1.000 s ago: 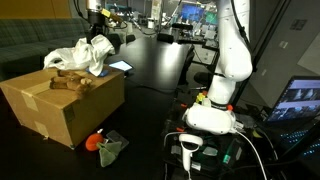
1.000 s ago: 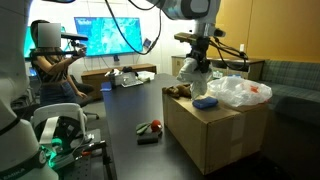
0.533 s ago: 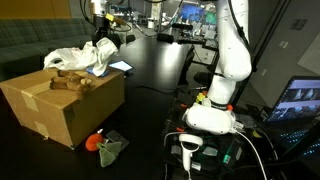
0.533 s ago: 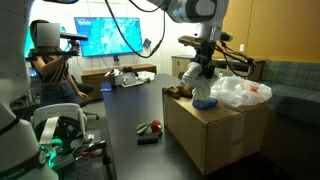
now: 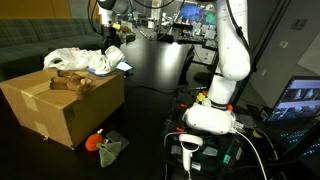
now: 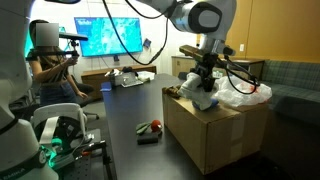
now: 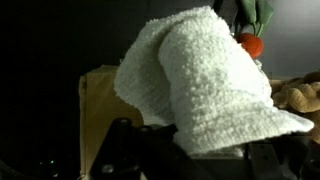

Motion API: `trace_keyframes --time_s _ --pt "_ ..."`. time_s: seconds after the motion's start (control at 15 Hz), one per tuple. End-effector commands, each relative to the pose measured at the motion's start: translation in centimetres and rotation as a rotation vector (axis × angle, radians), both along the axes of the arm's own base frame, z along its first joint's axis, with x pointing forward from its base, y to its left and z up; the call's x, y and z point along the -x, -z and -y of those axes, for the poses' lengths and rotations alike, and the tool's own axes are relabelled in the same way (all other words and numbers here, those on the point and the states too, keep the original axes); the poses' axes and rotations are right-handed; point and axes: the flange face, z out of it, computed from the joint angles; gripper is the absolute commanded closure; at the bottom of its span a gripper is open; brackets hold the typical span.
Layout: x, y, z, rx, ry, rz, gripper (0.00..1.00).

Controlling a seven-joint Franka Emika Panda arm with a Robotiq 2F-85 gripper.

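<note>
In an exterior view the gripper [image 5: 112, 44] hangs by the far corner of the brown cardboard box [image 5: 60, 105], its jaws pinched tight on a white fluffy terry cloth [image 5: 114, 56] near a crumpled white plastic bag [image 5: 68, 58]

In an exterior view the cloth [image 6: 206, 98] dangles just above the box top [image 6: 215, 115]

In the wrist view the cloth [image 7: 200, 90] drapes limp. It looks light, soft, squashy and not fragile, so a bunched fold is the best place to hold it

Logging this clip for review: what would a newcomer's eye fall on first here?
The white towel fills the wrist view, hanging from the shut tool above the cardboard box. On the box lie a crumpled plastic bag and what looks like a brown soft toy; in an exterior view a bright screen glows behind.
</note>
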Motion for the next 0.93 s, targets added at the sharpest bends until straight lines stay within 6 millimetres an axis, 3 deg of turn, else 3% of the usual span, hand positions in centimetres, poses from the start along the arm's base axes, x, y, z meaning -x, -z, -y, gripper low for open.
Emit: trace_keyframes --time_s 0.0,0.4,0.87 --pt "-0.3 2.6 -0.5 -0.013 -0.003 -0.046 0.99" --pt "-0.6 6.0 -1.0 -0.047 -0.045 -0.083 1.00" --pt "-1.3 4.5 -4.3 -0.053 -0.199 -0.018 0.99"
